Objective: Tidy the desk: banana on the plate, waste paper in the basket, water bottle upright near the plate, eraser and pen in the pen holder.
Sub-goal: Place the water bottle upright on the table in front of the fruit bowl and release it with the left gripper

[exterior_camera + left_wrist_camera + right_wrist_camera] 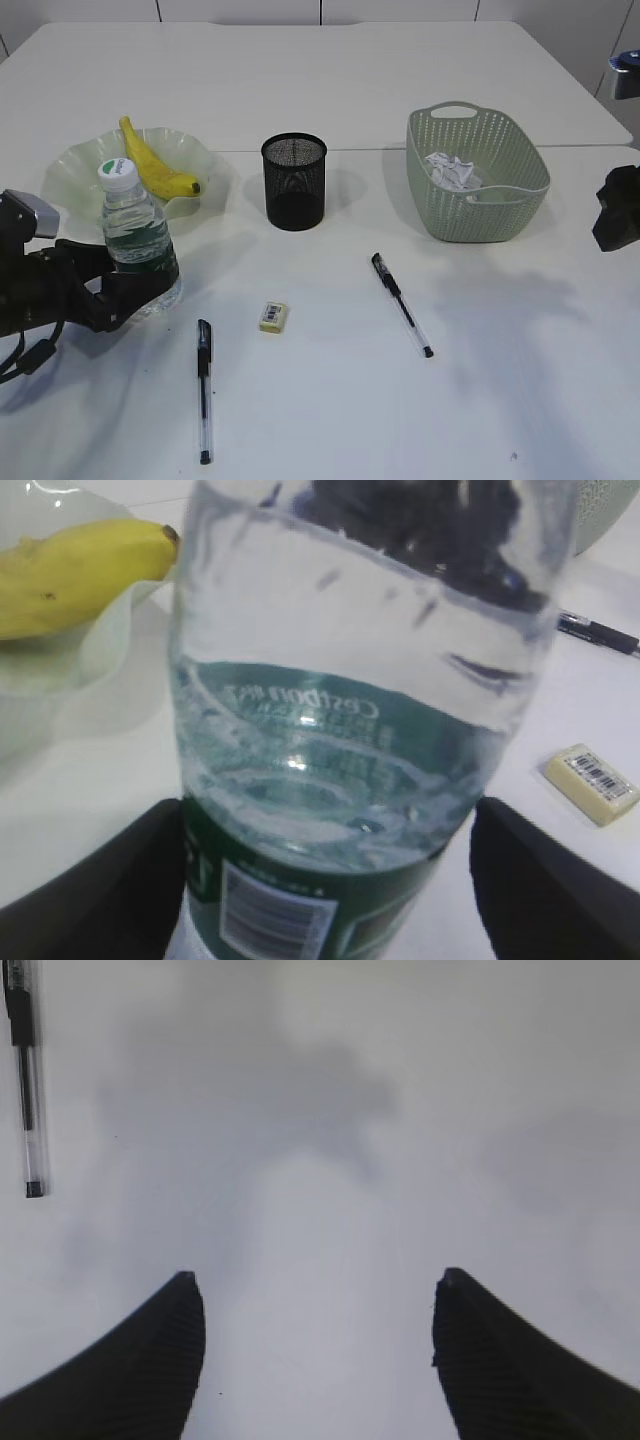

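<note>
**A:** Take the white desk [330,90] as a clock face, twelve at the far edge. What is on the left?

**B:** At ten o'clock, the wavy green plate [75,160], with the banana [150,160] lying in it. At the plate's six o'clock the water bottle [135,235] stands upright, just beside the rim. The left gripper [128,292] reaches in from nine o'clock, and its black fingers [90,880] flank the bottle's base. I cannot tell whether they press on it or stand just clear.

**A:** And the middle?

**B:** One pen [203,385] lies at seven o'clock. The eraser [273,316] is on the desk near it, at the pen's one o'clock. The black mesh pen holder [294,182] stands upright towards eleven. A second pen [402,303] lies slanted near the centre.

**A:** The right?

**B:** At two o'clock is the green basket [500,205], with the waste paper [452,170] inside. The right gripper [315,1300] hangs at three o'clock, its jaws wide apart over bare desk, holding nothing.
</note>
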Tool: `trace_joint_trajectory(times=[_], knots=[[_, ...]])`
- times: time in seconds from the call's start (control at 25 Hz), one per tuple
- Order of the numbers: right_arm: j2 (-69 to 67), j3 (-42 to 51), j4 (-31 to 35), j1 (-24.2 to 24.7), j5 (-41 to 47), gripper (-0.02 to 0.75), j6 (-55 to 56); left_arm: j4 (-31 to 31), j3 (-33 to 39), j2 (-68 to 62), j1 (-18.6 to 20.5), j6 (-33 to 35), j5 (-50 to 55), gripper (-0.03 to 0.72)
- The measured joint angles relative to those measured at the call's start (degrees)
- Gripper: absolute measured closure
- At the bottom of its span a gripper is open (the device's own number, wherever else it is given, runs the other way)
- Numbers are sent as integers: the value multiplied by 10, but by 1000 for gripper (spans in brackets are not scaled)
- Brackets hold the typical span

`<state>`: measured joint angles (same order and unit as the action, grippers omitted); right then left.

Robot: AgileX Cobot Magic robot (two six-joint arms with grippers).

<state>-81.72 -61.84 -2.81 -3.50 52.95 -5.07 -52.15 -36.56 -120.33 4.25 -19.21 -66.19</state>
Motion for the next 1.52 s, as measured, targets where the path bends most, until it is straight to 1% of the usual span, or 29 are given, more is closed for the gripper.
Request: trace_joint_trajectory(times=[0.64, 1.12, 1.52], knots=[[0, 0, 0, 0, 0, 206, -1, 7, 12, 69, 1, -1, 1, 66], [0, 0, 0, 0, 5, 206, -1, 7, 14, 147, 1, -3, 1, 73], [0, 0, 0, 0, 7, 206, -2, 6, 15, 231, 1, -43, 1, 81]])
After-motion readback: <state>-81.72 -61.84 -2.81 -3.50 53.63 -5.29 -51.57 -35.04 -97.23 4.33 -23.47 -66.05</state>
